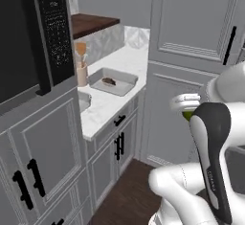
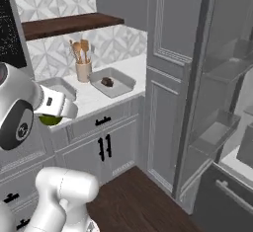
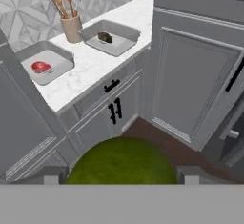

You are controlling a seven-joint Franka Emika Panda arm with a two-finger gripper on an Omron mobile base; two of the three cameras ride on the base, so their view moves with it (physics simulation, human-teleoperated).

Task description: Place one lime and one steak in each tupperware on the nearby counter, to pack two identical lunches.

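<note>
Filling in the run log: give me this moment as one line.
claw: shut on lime, in the air short of the counter | trays: near tray has a steak, far tray has a steak | limes in trays: none

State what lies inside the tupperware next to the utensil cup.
One dark steak lies in that tupperware; its remaining floor shows bare, with no lime inside. The near rim covers a thin strip of the floor.

Even, soft rendered light; slightly blurry, shadowless.
</note>
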